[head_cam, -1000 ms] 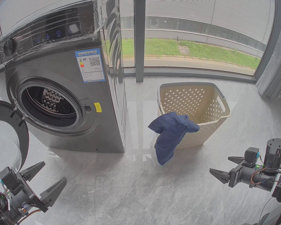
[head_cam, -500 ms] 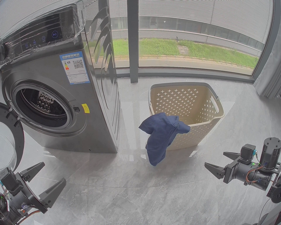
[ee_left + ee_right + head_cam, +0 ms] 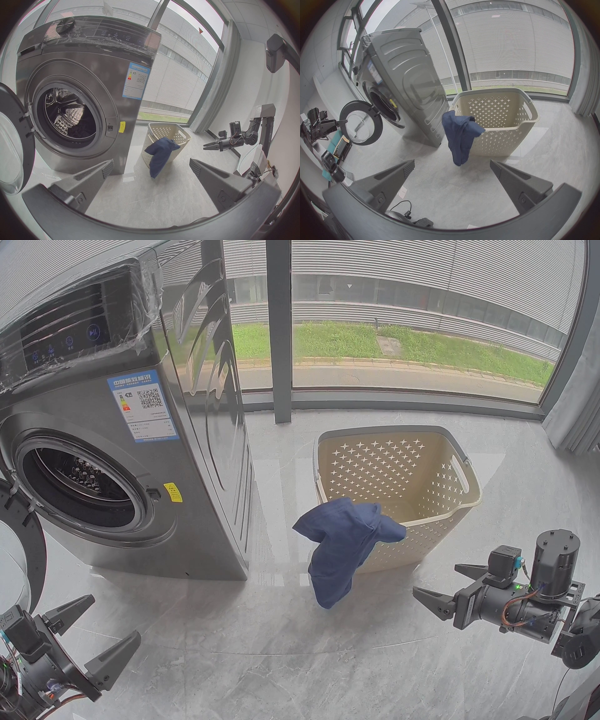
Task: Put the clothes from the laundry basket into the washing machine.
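A dark blue garment (image 3: 342,543) hangs over the near left rim of the cream laundry basket (image 3: 437,515), its tail reaching down toward the floor; it also shows as the blue garment (image 3: 460,134) over the basket (image 3: 503,125) and the garment (image 3: 160,152). The grey washing machine (image 3: 125,427) stands at the left with its round door (image 3: 19,552) swung open and dark cloth lying in the drum (image 3: 70,117). My left gripper (image 3: 94,637) is open low at the left. My right gripper (image 3: 451,587) is open, to the right of the garment and in front of the basket.
Grey tiled floor (image 3: 281,646) lies open between the arms and the basket. A big window with a dark post (image 3: 279,334) runs behind. A curtain (image 3: 578,396) hangs at the far right. Cables and a stand (image 3: 334,150) sit off beyond the machine's door.
The whole head view has shifted: the camera has moved, so machine and basket sit further left. My right gripper has come forward and left toward the garment. The left gripper moved too.
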Robot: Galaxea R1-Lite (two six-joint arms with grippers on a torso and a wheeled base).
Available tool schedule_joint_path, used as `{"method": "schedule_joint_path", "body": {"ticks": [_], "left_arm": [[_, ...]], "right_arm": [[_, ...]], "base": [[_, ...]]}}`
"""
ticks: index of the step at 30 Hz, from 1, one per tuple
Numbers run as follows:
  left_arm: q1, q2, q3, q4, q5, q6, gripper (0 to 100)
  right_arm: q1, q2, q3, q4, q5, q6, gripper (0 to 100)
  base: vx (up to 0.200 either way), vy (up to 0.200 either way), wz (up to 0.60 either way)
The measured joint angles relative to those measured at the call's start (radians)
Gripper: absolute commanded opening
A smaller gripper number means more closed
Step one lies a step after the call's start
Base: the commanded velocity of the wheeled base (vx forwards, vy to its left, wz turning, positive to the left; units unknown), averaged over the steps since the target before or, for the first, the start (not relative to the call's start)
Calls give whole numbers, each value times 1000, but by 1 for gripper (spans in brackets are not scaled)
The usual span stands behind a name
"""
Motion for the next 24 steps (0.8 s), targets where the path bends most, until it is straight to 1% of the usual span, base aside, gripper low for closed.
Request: {"method": "schedule_joint_path", "body": {"ticks": [1, 5, 8, 10, 13, 17, 21, 24], "left_arm": [[0, -2, 0, 1, 3, 1, 100], [14, -7, 0, 6, 21, 6, 100], [55, -13, 0, 20, 27, 10, 100], [79, -23, 0, 51, 27, 13, 100], [111, -65, 0, 124, 27, 14, 100], [152, -175, 0, 240, 17, 14, 100], [202, -319, 0, 407, -23, 13, 100], [237, -423, 0, 505, -60, 13, 100]], "right_arm": [[1, 9, -13, 0, 0, 0, 100], [-4, 53, -62, 0, -2, -2, 100], [-8, 87, -90, 0, -2, -3, 100], [-11, 107, -101, -1, -2, -3, 100], [-12, 133, -112, -9, -1, -3, 100], [-13, 161, -119, -35, -1, -6, 100], [-13, 193, -124, -69, -1, -17, 100], [-11, 223, -131, -92, -1, -24, 100]], "base": [[200, 0, 0], [0, 0, 0], [0, 0, 0], [0, 0, 0], [0, 0, 0], [0, 0, 0], [0, 0, 0], [0, 0, 0]]}}
